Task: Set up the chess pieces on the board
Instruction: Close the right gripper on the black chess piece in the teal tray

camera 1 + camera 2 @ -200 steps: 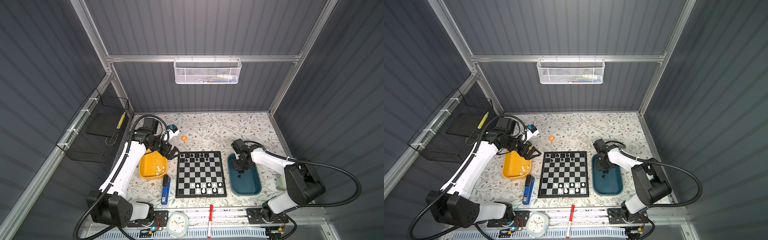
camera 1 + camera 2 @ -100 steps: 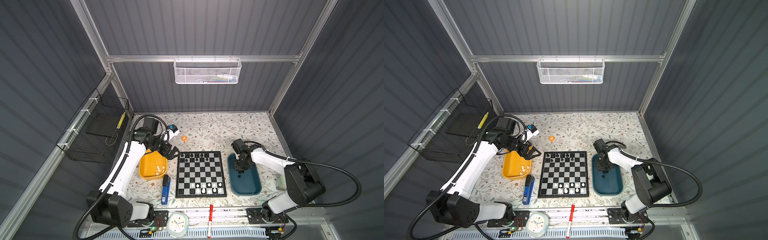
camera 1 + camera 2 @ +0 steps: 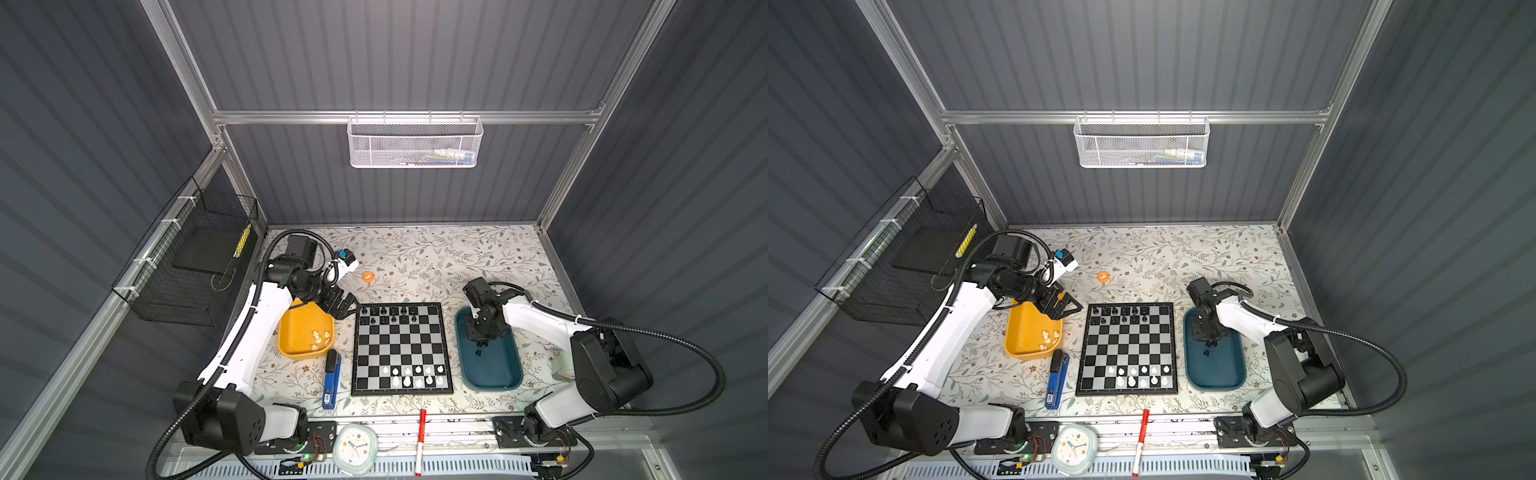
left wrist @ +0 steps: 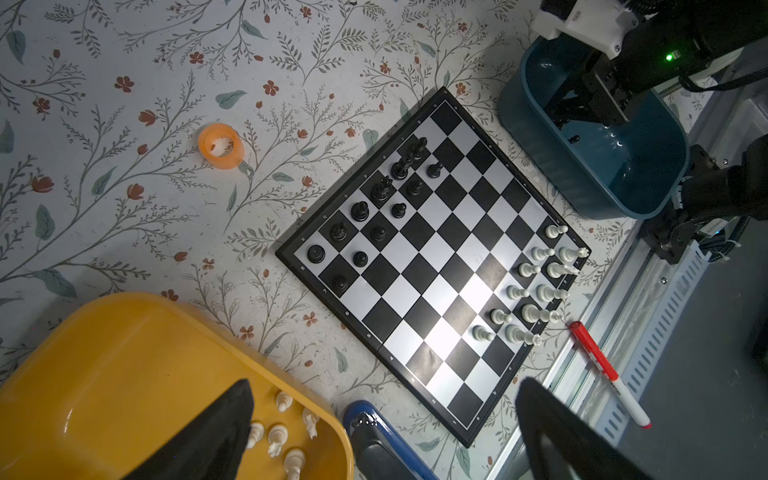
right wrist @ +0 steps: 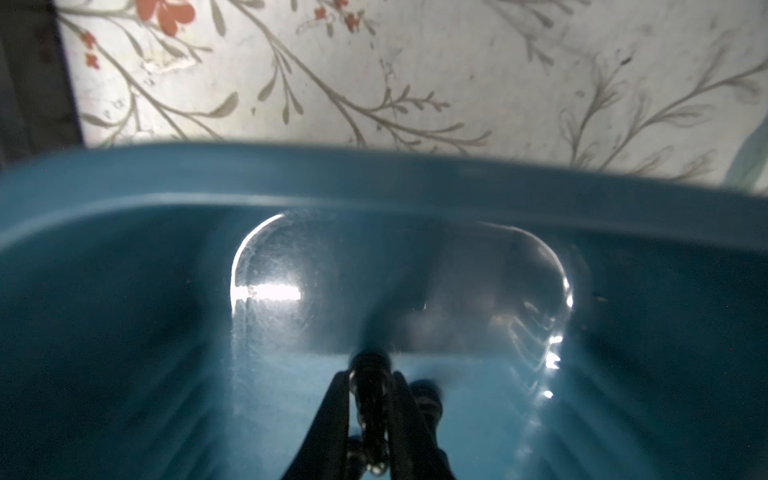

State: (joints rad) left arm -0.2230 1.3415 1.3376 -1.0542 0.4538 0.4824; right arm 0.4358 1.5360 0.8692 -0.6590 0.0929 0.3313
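Note:
The board (image 3: pixel 401 347) (image 3: pixel 1127 347) (image 4: pixel 436 266) lies mid-table. Black chess pieces (image 3: pixel 390 312) fill part of its far rows and white ones (image 3: pixel 415 374) part of its near rows. My left gripper (image 3: pixel 345 307) (image 4: pixel 385 384) hangs open and empty over the far corner of the yellow tray (image 3: pixel 297 332), which holds several white pieces (image 4: pixel 282 432). My right gripper (image 3: pixel 482 338) (image 5: pixel 370 374) reaches down into the teal tray (image 3: pixel 494 374) (image 5: pixel 374 183), part open around a black piece (image 5: pixel 370 365). More black pieces (image 3: pixel 478 352) lie beside it on the tray floor.
A blue stapler (image 3: pixel 331 380) lies between the yellow tray and the board. An orange ring (image 3: pixel 368 276) sits behind the board. A red marker (image 3: pixel 421 432) and a clock (image 3: pixel 354 448) rest on the front rail. A black wire basket (image 3: pixel 199 266) hangs at the left.

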